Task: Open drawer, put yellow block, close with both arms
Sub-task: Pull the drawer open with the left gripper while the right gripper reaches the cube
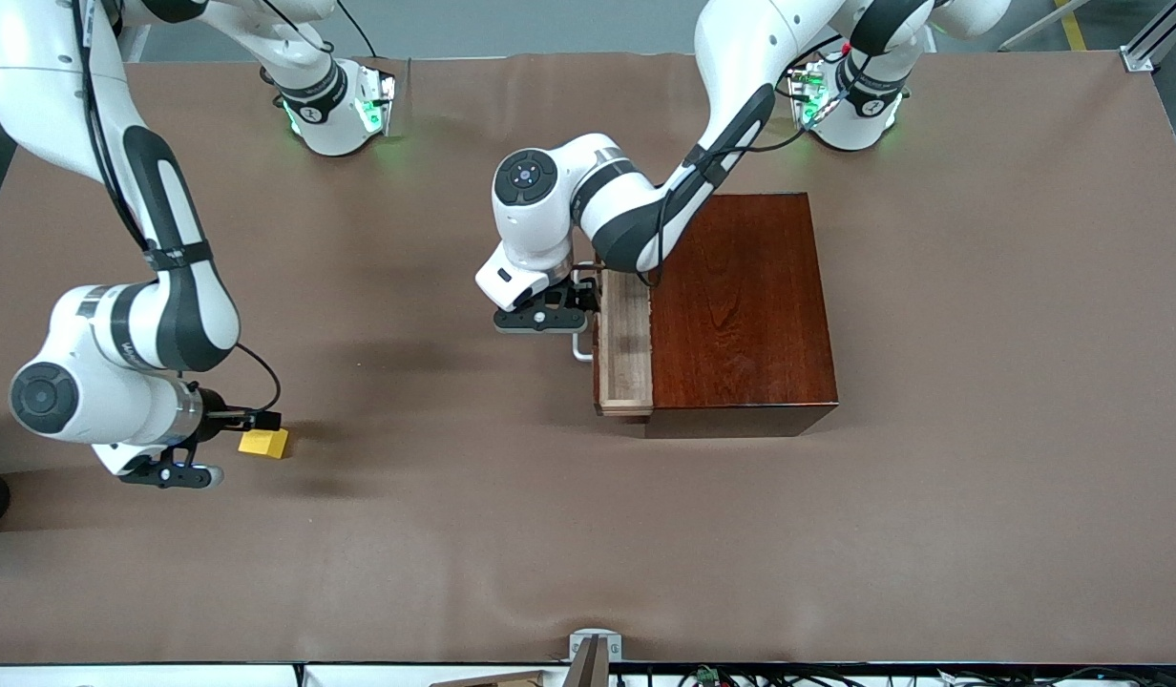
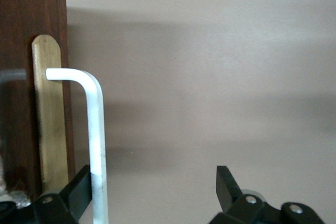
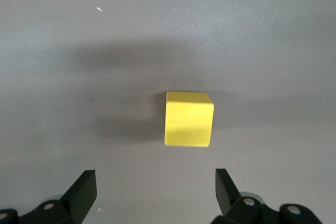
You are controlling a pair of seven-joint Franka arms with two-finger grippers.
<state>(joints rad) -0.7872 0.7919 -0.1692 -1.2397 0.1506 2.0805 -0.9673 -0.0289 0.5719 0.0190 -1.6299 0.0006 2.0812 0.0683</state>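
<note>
The drawer (image 1: 626, 345) of the mahogany box (image 1: 741, 305) is pulled out a little, and its pale tray shows. Its white handle (image 1: 580, 348) faces the right arm's end of the table. My left gripper (image 1: 542, 318) is open at the handle. In the left wrist view the handle bar (image 2: 94, 129) runs past one finger (image 2: 79, 188), and the other finger is well apart from it; the gripper (image 2: 156, 187) grips nothing. The yellow block (image 1: 263, 443) lies on the table. My right gripper (image 1: 173, 473) hovers open beside it, and in the right wrist view the block (image 3: 189, 118) lies ahead of the open gripper (image 3: 156, 187).
The brown table cloth (image 1: 588, 534) covers the whole table. The box stands toward the left arm's end, with the left arm reaching over its top. A small metal bracket (image 1: 595, 649) sits at the table edge nearest the front camera.
</note>
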